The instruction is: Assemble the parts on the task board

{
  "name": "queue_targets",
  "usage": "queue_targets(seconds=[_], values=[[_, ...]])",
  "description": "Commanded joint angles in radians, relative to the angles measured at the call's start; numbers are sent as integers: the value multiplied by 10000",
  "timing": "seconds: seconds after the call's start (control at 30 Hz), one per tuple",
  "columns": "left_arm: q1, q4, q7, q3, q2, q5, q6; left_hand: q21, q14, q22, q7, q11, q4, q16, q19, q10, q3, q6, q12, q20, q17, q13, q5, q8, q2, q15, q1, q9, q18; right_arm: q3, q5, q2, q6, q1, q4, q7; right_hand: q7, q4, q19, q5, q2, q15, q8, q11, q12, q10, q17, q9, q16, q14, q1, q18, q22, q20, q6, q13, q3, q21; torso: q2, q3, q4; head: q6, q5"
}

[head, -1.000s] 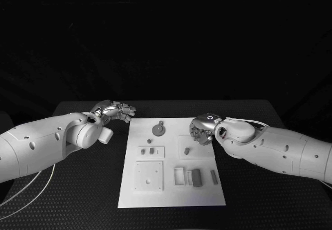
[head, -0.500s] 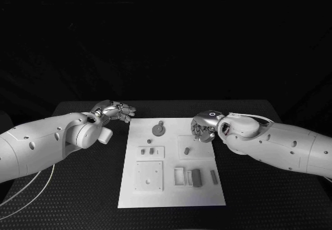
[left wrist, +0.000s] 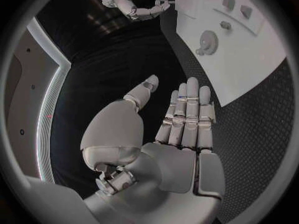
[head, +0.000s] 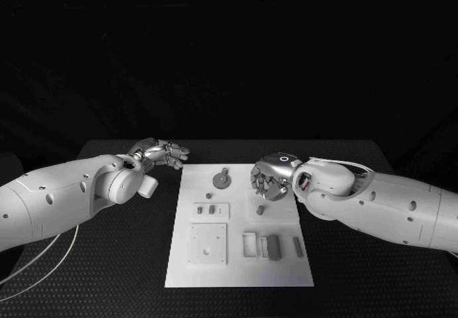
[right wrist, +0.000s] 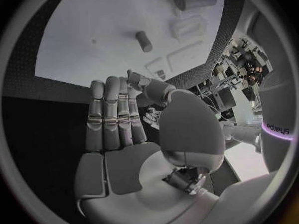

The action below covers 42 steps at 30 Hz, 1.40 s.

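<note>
Right hand (head: 270, 180) is over the far right part of the white board (head: 239, 265), fingers straight and pressed together, thumb tip meeting the index fingertip, holding a small thin part between them; a short grey peg (head: 261, 210) stands on the board just below it, nearer the robot. Left hand (head: 162, 154) sits off the board's far left corner over the black table (head: 114, 265), fingers extended side by side, thumb out, nothing held. Gear (head: 222, 180) lies between the two hands, nearer the right; remaining grey parts (head: 273, 246) sit well toward the robot.
</note>
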Motion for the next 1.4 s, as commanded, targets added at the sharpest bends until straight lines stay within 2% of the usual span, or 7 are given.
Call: queue_targets(seconds=[0.03,0.3,0.47,0.77,0.97,1.23,1.4], values=[[23,-11,103,9,27,-19,24,-54,78,13,4,21,12,-56,54,-38,-46,-91,24,-13,19,-9,-48,58,3,-15,-66,-9,96,4,-360,100,-129,-2,269,-403,-5,-48,6,16,19,-31,44,9,-45,58,13,16,-35,56,-52,143,121,-43,69,16,-4,45,5,-14,22,26,91],[25,-6,121,10,64,-19,-24,-60,78,16,2,17,11,-68,54,-31,-44,-88,30,-14,30,-10,-46,65,3,-15,-61,-8,98,4,-675,613,-218,-114,718,-480,-6,-64,25,19,23,-38,43,6,-57,73,35,32,-36,79,-59,143,126,-49,73,33,4,56,-6,-32,-7,39,423],[25,-29,119,10,133,-17,-61,-64,78,18,2,17,13,-75,56,-30,-43,-89,31,-13,37,-12,-46,68,6,-14,-60,-9,98,-48,-874,1089,-179,-251,697,-476,-8,-74,39,19,26,-43,43,2,-65,84,49,43,-38,93,-63,143,127,-54,77,45,12,63,-24,-40,-7,23,637],[33,-108,145,10,165,-7,-106,-72,80,23,2,16,4,-91,58,-30,-37,-97,33,-13,54,-15,-44,73,2,-14,-42,-11,100,-178,-1030,1520,-268,-730,547,-445,-8,-81,46,20,33,-45,39,1,-76,90,62,53,-46,99,-74,143,128,-57,76,57,18,67,8,-35,21,-5,846],[55,-129,148,10,202,-7,-110,-75,81,25,2,13,8,-99,59,-22,-37,-97,38,-12,62,-15,-44,77,2,-13,-43,-11,100,-241,-1032,1619,-545,-873,564,-430,-7,-83,51,16,32,-46,37,1,-82,95,70,59,-50,105,-82,143,129,-59,76,64,22,69,15,-29,26,-48,974],[64,-133,153,9,241,-6,-88,-80,81,27,4,11,8,-109,60,-16,-38,-102,41,-10,71,-16,-45,79,-3,-11,-42,-13,99,-424,-1052,1806,-615,-1044,361,-413,-9,-87,61,15,23,-50,37,-3,-90,105,82,70,-55,115,-87,143,128,-63,80,76,34,72,16,-26,20,-104,1116],[64,-136,154,9,250,-6,-66,-84,81,29,4,9,10,-115,61,-13,-37,-104,43,-10,78,-16,-45,81,0,-11,-41,-14,99,-454,-1062,1891,-576,-1145,331,-392,-11,-90,68,15,22,-52,36,-5,-96,110,90,78,-60,121,-87,143,127,-67,82,83,45,73,16,-14,27,-182,1206]])
